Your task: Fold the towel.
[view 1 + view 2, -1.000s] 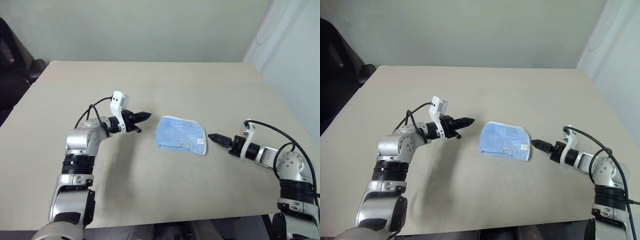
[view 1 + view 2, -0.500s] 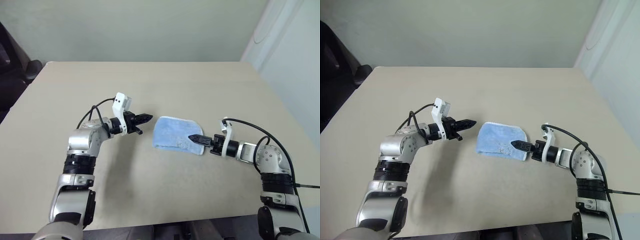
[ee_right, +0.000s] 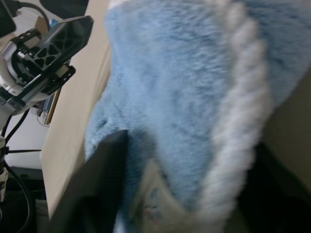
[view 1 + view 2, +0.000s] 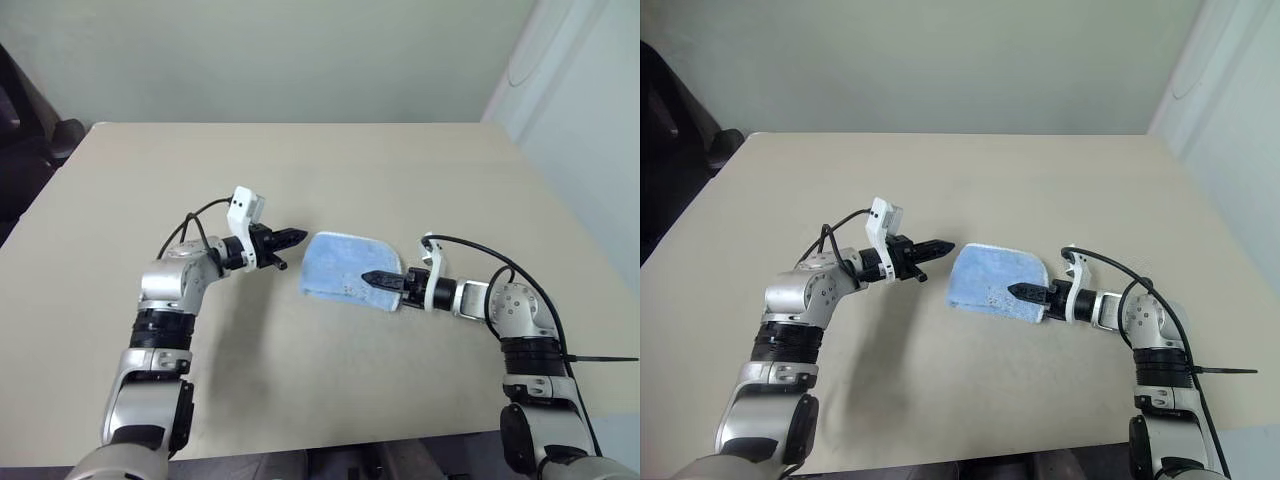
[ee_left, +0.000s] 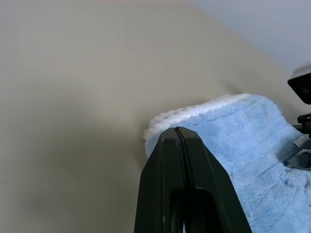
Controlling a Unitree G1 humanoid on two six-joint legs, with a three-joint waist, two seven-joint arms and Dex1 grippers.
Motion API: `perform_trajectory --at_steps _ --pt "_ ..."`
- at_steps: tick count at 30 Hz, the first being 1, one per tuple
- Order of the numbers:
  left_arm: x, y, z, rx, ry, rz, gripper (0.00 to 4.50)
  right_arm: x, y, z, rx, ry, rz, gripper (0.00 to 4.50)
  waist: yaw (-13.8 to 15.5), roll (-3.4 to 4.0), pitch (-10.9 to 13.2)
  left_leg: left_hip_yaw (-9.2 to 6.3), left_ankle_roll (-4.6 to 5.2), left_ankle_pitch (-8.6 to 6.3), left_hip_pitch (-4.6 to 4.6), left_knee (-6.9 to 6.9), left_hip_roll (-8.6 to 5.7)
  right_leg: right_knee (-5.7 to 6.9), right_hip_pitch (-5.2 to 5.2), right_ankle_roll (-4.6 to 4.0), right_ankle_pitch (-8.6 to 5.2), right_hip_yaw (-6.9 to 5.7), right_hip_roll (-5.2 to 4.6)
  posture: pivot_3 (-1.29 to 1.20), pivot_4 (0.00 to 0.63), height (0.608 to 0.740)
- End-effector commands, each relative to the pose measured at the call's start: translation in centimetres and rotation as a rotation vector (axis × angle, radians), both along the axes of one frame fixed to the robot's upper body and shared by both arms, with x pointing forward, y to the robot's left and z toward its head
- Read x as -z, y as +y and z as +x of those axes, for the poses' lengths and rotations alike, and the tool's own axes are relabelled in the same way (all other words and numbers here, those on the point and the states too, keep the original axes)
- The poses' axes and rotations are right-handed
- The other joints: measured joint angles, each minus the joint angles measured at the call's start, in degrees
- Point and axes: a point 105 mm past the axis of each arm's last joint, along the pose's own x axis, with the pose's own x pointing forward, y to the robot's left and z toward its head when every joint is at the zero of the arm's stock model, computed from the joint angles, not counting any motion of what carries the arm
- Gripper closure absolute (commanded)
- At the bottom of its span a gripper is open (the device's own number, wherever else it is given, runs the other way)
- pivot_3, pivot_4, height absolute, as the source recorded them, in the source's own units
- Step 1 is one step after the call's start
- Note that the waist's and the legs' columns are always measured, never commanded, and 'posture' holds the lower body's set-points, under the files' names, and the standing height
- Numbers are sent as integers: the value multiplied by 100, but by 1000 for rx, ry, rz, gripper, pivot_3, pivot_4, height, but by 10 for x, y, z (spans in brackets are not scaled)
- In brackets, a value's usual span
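**Towel folded over at mid-tabletop, right pincer at its near-right corner**

The small light-blue terry towel (image 4: 345, 270) with white stitched edging lies folded over on the beige rectangular tabletop (image 4: 300, 170), roughly at its centre. The right pincer (image 4: 372, 278) rests over the towel's right-hand corner, fingers (image 3: 97, 189) partly apart with the cloth edge between them; a firm grip cannot be confirmed. The left pincer (image 4: 296, 237) hovers just beside the towel's left edge, fingers (image 5: 165, 189) pressed together, holding nothing.
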Motion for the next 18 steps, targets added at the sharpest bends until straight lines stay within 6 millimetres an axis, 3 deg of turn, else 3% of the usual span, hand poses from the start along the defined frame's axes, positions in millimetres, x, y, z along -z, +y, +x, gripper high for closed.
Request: perform_trajectory --at_steps 1,6,11,18 --pt "-8 1 -2 6 -48 0 4500 -17 -8 5 37 -54 45 2817 3 0 0 0 0 0 -2 0 0 0 -1 0 0 0 0 0 150 740" --pt "-9 1 -3 4 -50 -5 4500 -40 -20 7 81 -117 102 4467 31 0 0 1 0 0 -9 1 -2 -1 -6 -5 3 0 0 0 150 740" --pt "-10 -5 -11 40 -58 -31 4500 -71 -51 7 196 -201 137 4489 85 0 0 0 1 0 -12 3 -4 -1 -6 -5 3 1 -1 0 150 740" --pt "-6 -16 -19 78 -53 -49 4500 -101 -134 2 541 -239 120 4489 138 0 0 0 6 -3 -15 4 -8 -2 -5 0 -3 3 -6 0 150 740"
